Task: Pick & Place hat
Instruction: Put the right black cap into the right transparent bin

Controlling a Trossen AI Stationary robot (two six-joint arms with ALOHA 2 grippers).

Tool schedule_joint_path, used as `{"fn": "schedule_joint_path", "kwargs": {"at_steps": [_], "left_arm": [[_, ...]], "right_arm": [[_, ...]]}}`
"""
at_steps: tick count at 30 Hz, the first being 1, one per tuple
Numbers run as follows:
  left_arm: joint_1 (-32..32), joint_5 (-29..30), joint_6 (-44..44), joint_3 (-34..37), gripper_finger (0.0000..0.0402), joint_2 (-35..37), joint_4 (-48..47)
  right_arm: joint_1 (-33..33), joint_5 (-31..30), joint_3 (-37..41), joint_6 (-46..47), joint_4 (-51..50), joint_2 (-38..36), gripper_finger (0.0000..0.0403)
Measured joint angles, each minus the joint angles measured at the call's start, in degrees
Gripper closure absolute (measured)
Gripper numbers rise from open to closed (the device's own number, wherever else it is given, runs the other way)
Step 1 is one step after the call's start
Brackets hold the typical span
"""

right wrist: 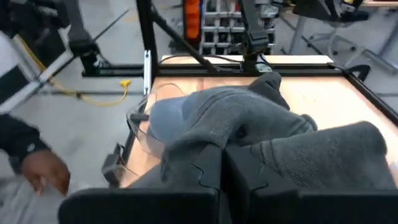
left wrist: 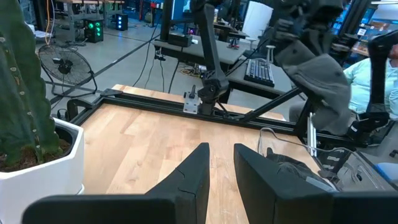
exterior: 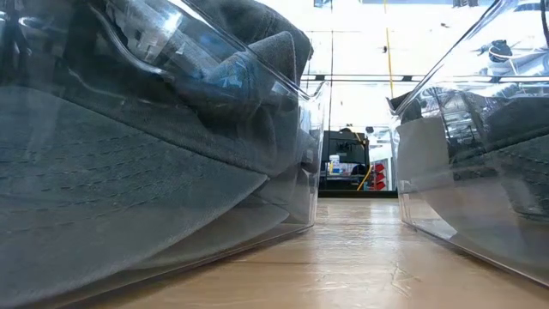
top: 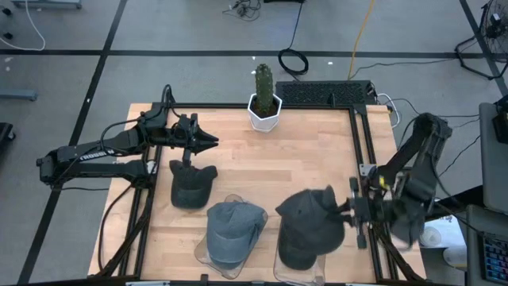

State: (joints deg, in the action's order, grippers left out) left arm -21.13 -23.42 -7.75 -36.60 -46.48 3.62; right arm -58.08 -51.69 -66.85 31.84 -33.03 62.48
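There are three hats: a dark one at about 5 o'clock, over a clear stand, a blue one at 6 o'clock on its own stand, and a black one flat on the wood at 8 o'clock. The right end effector, at 4 o'clock by the edge rail, is pressed together on the dark hat's fabric, pinching it; its wrist view shows the grey cloth bunched around the closed fingers. The step in hand looks like placing: the hat is held up above the stand and is not yet released. Next it probably calls for settling the crown squarely over the stand, then letting go. The left end effector hovers at 10 o'clock, fingers slightly spread, holding nothing. A potted cactus stands at 12 o'clock, well apart. The blue hat just beside the dark one crowds the drop, and a person's hand shows off the tabletop.
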Motion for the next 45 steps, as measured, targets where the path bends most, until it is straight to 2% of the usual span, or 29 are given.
{"fn": "schedule_joint_path", "kwargs": {"at_steps": [4, 8, 16, 20, 26, 34, 39, 43, 45], "left_arm": [[0.0, 0.0, 0.0, 0.0, 0.032, 0.0, 0.0], [0.0, 0.0, 0.0, 0.0, 0.032, 0.0, 0.0], [0.0, 0.0, 0.0, 0.0, 0.032, 0.0, 0.0], [0.0, 0.0, 0.0, 0.0, 0.032, 0.0, 0.0], [0.0, 0.0, 0.0, 0.0, 0.032, 0.0, 0.0], [0.0, 0.0, 0.0, 0.0, 0.032, 0.0, 0.0], [0.0, 0.0, 0.0, 0.0, 0.032, 0.0, 0.0], [0.0, 0.0, 0.0, 0.0, 0.0321, 0.0, 0.0], [0.0, 0.0, 0.0, 0.0, 0.0321, 0.0, 0.0]], "right_arm": [[-2.8, -4.1, 0.0, 9.4, 3.4, 5.8, 0.0403], [-3.9, -4.1, 0.0, 15.3, 7.9, 11.5, 0.0403], [-7.7, -12.3, 0.0, 12.3, 23.6, 25.5, 0.0403], [-9.8, -17.4, 0.0, 13.7, 24.0, 30.0, 0.0403], [-10.7, -29.4, 0.0, 9.5, 24.2, 34.4, 0.0403], [-10.2, -30.8, 0.0, 13.4, 24.2, 40.9, 0.0403], [-10.3, -30.2, 0.0, 14.0, 23.4, 41.3, 0.0403], [-9.9, -23.5, 0.0, 16.5, 22.3, 40.6, 0.0403], [-9.4, -18.1, 0.0, 19.5, 20.3, 40.7, 0.0403]]}}
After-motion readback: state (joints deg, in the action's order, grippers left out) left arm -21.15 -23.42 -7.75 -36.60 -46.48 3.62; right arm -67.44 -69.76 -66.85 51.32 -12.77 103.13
